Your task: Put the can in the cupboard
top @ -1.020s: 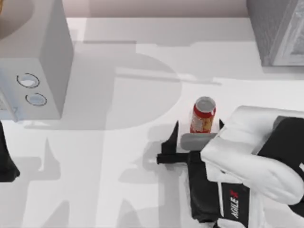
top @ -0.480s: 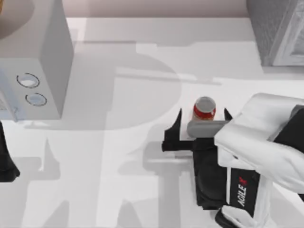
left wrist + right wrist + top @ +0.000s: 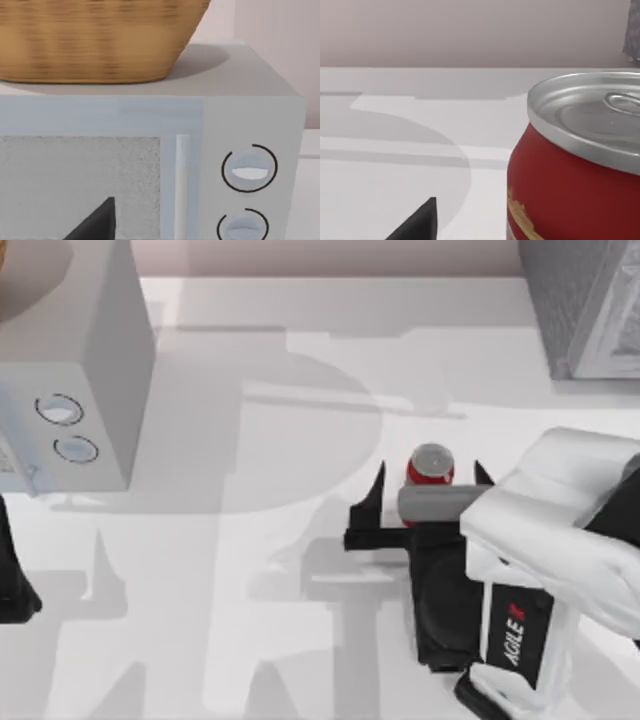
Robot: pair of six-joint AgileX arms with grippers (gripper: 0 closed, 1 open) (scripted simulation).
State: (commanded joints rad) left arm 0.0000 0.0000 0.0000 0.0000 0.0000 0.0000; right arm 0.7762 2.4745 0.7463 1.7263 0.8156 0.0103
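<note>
The can (image 3: 430,464), red with a silver top, stands upright on the white table right of the middle. My right gripper (image 3: 430,486) is open, and its two dark fingers flank the can on the left and right without touching it. In the right wrist view the can (image 3: 575,165) looms close, with one fingertip (image 3: 417,222) to its side. The cupboard (image 3: 585,300), dark-grey and speckled with a lighter door panel, stands at the back right corner. My left arm (image 3: 12,585) is parked at the table's left edge, and one of its fingertips (image 3: 95,222) stands well off to the side.
A smooth pale-grey box (image 3: 70,370) with two round rings stands at the back left. It carries a wicker basket (image 3: 95,40) on top. Bare white table lies between the can and the cupboard.
My right gripper has moved toward the back of the table and slightly right, so its open fingers now stand on either side of the can. The can has stayed in place.
</note>
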